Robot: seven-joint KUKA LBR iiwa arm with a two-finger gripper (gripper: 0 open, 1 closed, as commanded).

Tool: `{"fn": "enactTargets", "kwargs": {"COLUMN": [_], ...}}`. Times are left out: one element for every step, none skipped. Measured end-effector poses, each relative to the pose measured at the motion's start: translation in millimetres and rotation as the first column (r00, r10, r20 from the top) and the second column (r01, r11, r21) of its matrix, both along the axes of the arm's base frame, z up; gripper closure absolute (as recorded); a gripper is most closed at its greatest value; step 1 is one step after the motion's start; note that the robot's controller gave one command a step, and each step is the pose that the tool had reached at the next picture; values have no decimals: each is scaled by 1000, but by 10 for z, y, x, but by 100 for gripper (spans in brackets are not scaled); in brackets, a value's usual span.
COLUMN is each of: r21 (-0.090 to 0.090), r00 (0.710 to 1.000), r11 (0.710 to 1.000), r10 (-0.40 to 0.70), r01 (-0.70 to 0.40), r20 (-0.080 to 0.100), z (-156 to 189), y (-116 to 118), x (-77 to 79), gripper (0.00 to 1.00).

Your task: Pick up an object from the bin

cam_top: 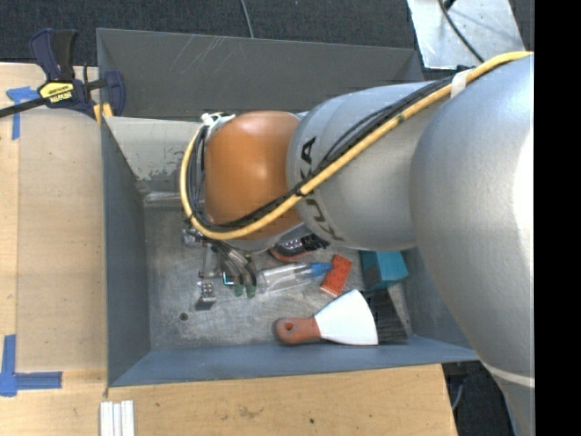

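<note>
We find the claw (221, 282) low in the grey bin (125, 271), just above the floor left of the middle. Its working end is dark and partly hidden under the wrist, so we cannot tell whether it is set wide or narrow, and we see nothing held in it. A small green bit (247, 290) lies right beside it.

The nearest item is a clear tube (283, 276) with a blue end, lying flat just to the claw's right. An orange-red piece (336, 276) sits by that blue end. Further right a blue block (388, 265) lies half under the arm. Along the near wall lies a white scraper (349, 322) with a brown handle pointing left, and a black brush (393, 316) lies against its right side. The floor to the claw's left is bare.

The arm (436, 171) comes in from the right and bends downward. Its rounded orange cover (247, 171) sits directly over the claw, and a yellow cable (363, 148) runs along the arm and loops round the cover.
</note>
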State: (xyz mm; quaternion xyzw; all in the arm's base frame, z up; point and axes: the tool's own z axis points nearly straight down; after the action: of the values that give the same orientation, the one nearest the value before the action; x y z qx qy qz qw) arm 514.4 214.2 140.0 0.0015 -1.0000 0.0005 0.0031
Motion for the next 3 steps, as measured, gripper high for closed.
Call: {"fn": "enactTargets", "kwargs": {"r21": [1,2,2], "r00": [1000,997,996], "r11": [1000,997,996], "r10": [-1,81,94], "r01": [1,-81,-94], "r20": [3,8,9], "z": [20,-30,-333], "y": [-3,-73,-600], "x": [5,76,31], "gripper": [0,0,0]}}
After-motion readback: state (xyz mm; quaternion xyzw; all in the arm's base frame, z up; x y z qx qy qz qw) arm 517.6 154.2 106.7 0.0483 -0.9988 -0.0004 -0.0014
